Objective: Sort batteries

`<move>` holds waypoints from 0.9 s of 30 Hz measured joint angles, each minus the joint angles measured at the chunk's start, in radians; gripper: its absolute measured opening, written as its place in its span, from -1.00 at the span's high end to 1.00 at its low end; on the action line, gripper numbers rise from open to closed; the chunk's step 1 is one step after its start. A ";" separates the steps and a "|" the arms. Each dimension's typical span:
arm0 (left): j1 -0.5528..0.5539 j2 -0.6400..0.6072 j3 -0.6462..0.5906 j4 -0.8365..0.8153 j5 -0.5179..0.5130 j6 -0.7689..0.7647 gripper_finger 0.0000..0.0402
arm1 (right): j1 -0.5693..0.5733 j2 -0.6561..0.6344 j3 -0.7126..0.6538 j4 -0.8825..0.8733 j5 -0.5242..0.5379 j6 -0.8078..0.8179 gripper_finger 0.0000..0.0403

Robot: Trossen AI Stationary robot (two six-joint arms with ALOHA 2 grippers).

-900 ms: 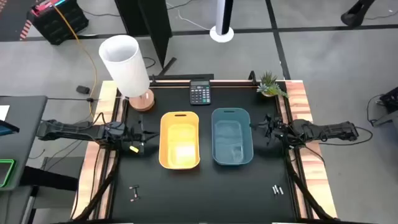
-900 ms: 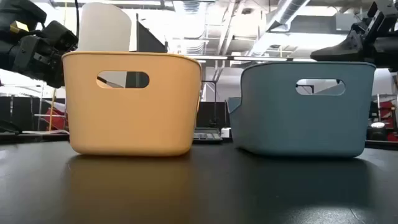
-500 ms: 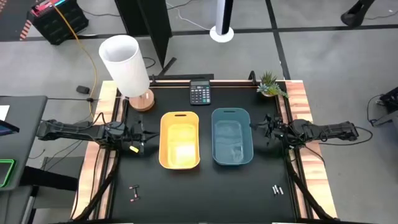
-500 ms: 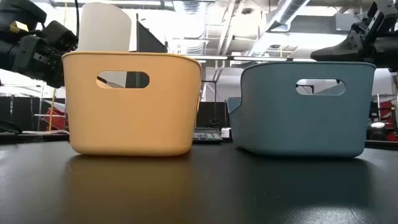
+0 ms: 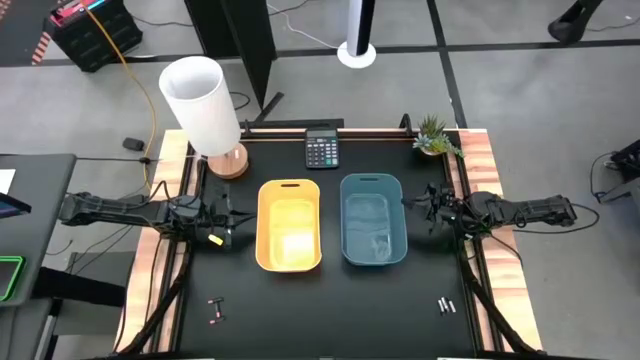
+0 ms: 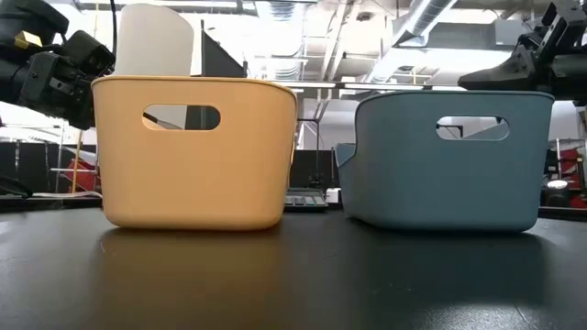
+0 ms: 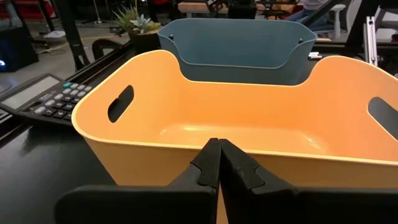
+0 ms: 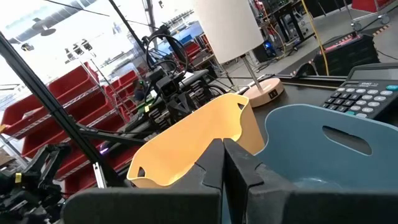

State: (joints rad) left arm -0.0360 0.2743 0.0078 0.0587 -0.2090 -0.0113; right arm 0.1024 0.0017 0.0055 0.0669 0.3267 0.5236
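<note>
Both arms sit level at the table's [image 5: 330, 310] sides, and the yellow bin [image 5: 290, 225] is our landmark. The left hand [image 5: 232, 222] hangs just off the side of the yellow bin away from the blue bin [image 5: 374, 220], and its wrist view shows the two fingers [image 7: 208, 165] pressed together with nothing between them, aimed straight at the bin's near wall. The right hand [image 5: 412, 205] waits beyond the blue bin, on the side away from the yellow bin, fingers [image 8: 214, 158] likewise closed tight and empty. The blue bin stands just beside the yellow bin, a clear gap between the two. And the batteries: one small group [image 5: 214, 310] lies on the table at the front edge, off the yellow bin's left front corner, well apart from it; a second pair [image 5: 445, 305] lies at the front on the far side, past the blue bin. No battery is inside either bin. Behind the yellow bin sit a calculator [image 5: 321, 150], a white lamp [image 5: 203, 105] on a wooden base, and a small plant [image 5: 436, 136] at the back corner.
</note>
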 joint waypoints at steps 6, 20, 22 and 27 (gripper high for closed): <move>0.000 0.001 0.000 0.031 0.000 0.003 1.00 | 0.000 0.000 0.000 0.000 0.000 0.000 0.88; -0.004 0.000 0.074 0.201 0.109 -0.488 1.00 | 0.002 0.000 0.025 -0.064 -0.007 -0.246 0.88; -0.008 0.001 0.096 0.216 0.239 -0.522 1.00 | 0.002 0.001 0.025 -0.063 -0.007 -0.266 0.88; -0.108 0.001 0.131 0.286 0.472 -0.535 1.00 | 0.002 0.000 0.026 -0.063 -0.007 -0.262 0.88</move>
State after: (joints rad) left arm -0.1438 0.2749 0.1389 0.3451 0.2633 -0.5458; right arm 0.1043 0.0021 0.0315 0.0040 0.3195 0.2611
